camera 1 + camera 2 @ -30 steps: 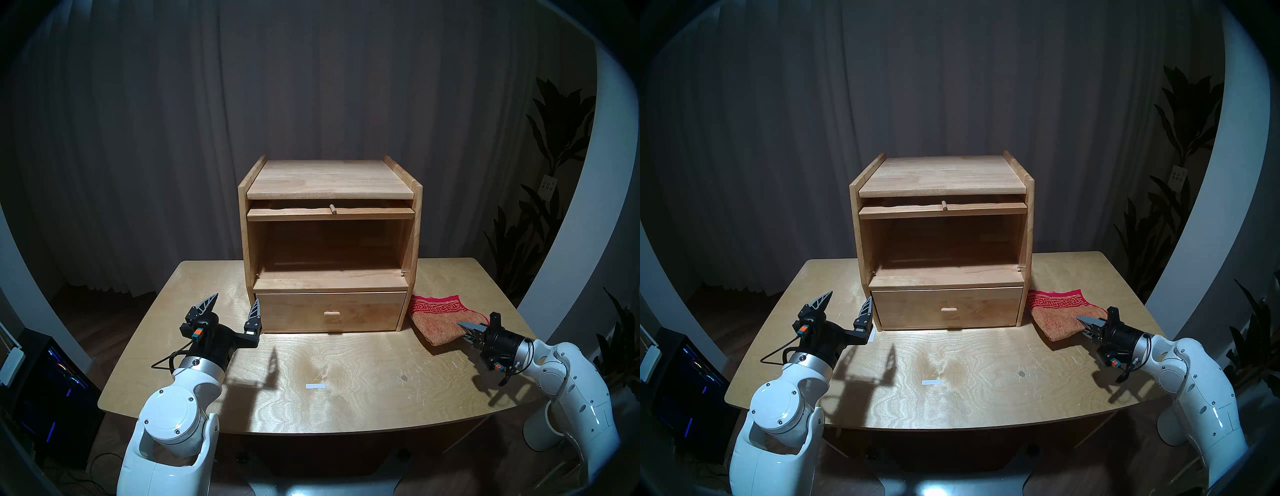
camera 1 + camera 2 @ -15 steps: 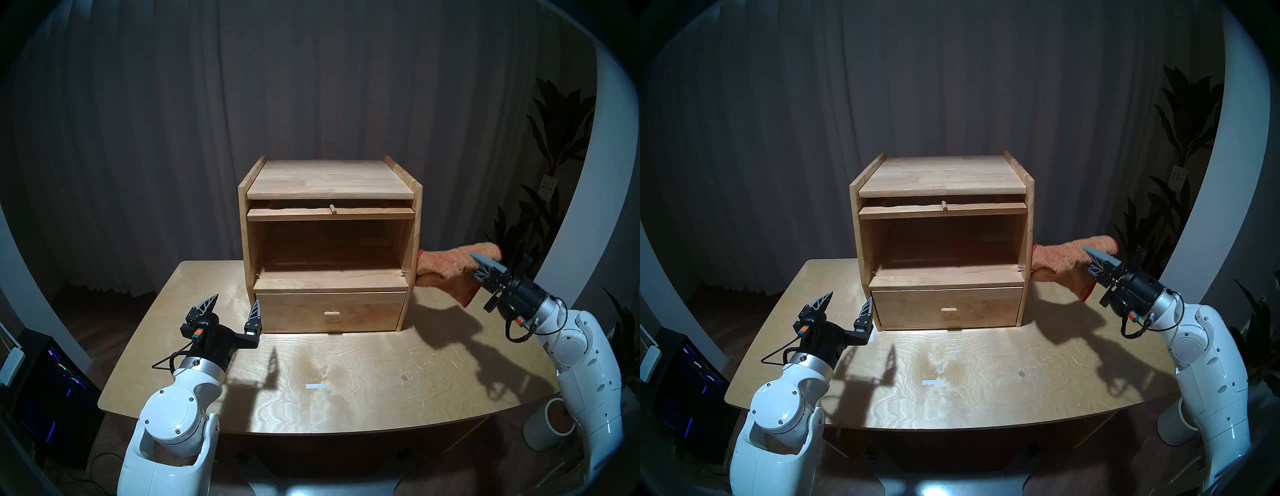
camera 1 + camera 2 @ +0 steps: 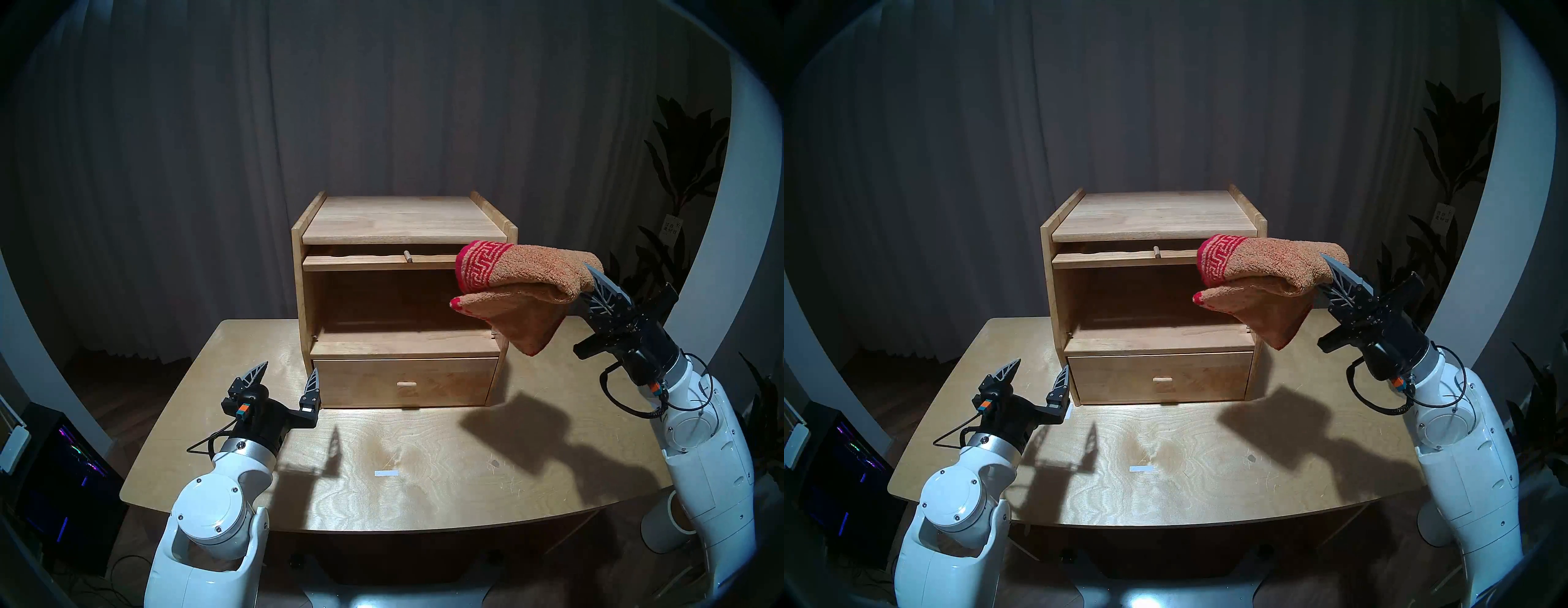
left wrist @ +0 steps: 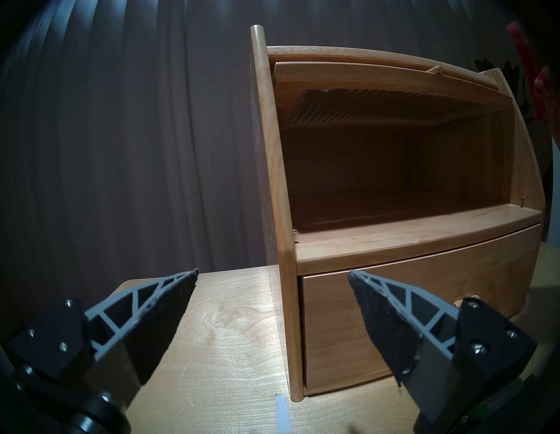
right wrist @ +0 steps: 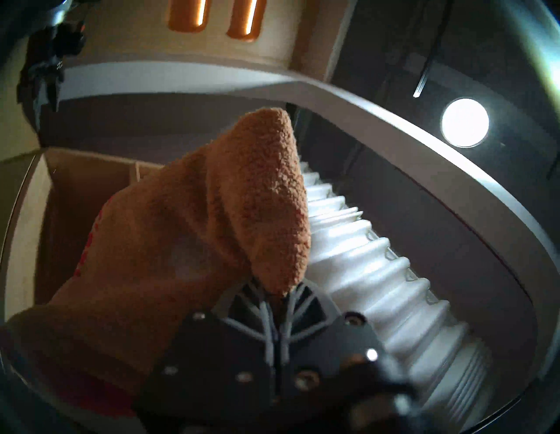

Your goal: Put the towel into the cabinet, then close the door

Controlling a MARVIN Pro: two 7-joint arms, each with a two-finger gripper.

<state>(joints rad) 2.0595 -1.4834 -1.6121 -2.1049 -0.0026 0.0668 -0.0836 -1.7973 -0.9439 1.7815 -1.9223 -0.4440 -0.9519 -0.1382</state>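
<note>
The orange-tan towel (image 3: 526, 276) with its red patterned end hangs folded in the air, my right gripper (image 3: 594, 280) shut on its right end. It hovers in front of the upper right corner of the wooden cabinet (image 3: 399, 220), level with the open compartment. The door (image 3: 382, 263) lies raised and flat under the cabinet's top, its peg knob (image 3: 407, 256) pointing forward. Low over the table, just left of the drawer (image 3: 403, 382), my left gripper (image 3: 289, 367) stands open and holds nothing. The right wrist view shows the towel (image 5: 212, 227) pinched between the fingers.
The cabinet stands at the back of a light wooden table (image 3: 424, 467), which carries a small white tape mark (image 3: 386, 473) in front. Tall plants (image 3: 679, 170) stand at the right, a dark computer case (image 3: 63, 467) on the floor at the left, and a white cylinder (image 3: 666, 526) by the table's right corner.
My right gripper has lifted the towel off the table beside the cabinet and carried it up and leftward, to the front of the compartment's right corner. The left arm has not moved.
</note>
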